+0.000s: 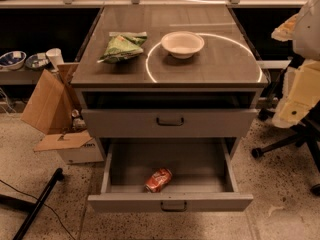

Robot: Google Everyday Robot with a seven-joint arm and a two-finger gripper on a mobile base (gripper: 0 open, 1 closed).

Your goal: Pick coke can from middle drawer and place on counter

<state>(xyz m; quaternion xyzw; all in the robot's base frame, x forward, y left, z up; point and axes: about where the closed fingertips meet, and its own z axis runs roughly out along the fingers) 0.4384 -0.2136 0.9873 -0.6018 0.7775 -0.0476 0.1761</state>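
Note:
The coke can (158, 180), red with white lettering, lies on its side on the floor of the open middle drawer (200, 164), near the drawer's front wall and slightly left of centre. The counter (210, 59) is the wood-grain cabinet top above, with a bright ring of light across it. My gripper (292, 101) hangs at the right edge of the view, beside the cabinet and above counter height, far from the can and holding nothing that shows.
A green snack bag (122, 46) and a white bowl (182, 44) sit on the counter. A closed drawer front (170, 121) is above the open one. A cardboard box (50, 104) stands left, a chair base (295, 144) right, a black pole (37, 204) on the floor.

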